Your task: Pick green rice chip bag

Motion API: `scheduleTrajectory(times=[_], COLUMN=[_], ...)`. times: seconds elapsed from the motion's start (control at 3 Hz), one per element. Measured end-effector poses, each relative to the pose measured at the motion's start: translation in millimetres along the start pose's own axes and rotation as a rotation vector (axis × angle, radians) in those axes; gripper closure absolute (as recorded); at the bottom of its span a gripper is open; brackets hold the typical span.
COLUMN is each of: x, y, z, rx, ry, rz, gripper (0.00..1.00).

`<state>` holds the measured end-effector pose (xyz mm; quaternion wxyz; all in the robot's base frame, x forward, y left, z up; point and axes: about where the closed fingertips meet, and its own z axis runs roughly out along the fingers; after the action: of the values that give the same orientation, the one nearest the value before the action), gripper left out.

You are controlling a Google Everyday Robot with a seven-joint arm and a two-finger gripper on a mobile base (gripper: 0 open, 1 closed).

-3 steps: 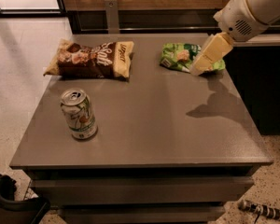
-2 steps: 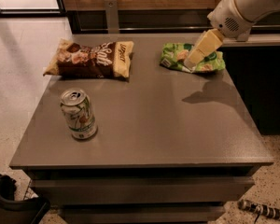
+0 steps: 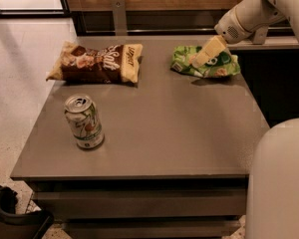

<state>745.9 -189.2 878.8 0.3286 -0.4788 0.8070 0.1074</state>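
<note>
The small crinkled bright-green rice chip bag point(image 3: 223, 66) lies at the grey tabletop's point(image 3: 179, 126) 1 o'clock corner, long axis running 9-to-3. The cream gripper point(image 3: 199, 61) hangs over its middle, slanting toward 7 o'clock. I cannot tell how wide it is set.

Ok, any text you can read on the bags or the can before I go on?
Brown chip bag: large white script and a small dark word on its cream end, both too blurred to read.
Green rice chip bag: white lettering, blurred, partly hidden by the gripper in front of it.
Can: green markings, no readable text.
</note>
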Motion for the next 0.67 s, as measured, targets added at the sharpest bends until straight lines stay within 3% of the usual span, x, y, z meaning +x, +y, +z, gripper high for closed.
scheduleTrajectory(times=[0.67], x=[7.5], y=[-11.8], z=[33.4], rx=[-0.034], ry=[-0.043], rz=[0.051], gripper=[0.00])
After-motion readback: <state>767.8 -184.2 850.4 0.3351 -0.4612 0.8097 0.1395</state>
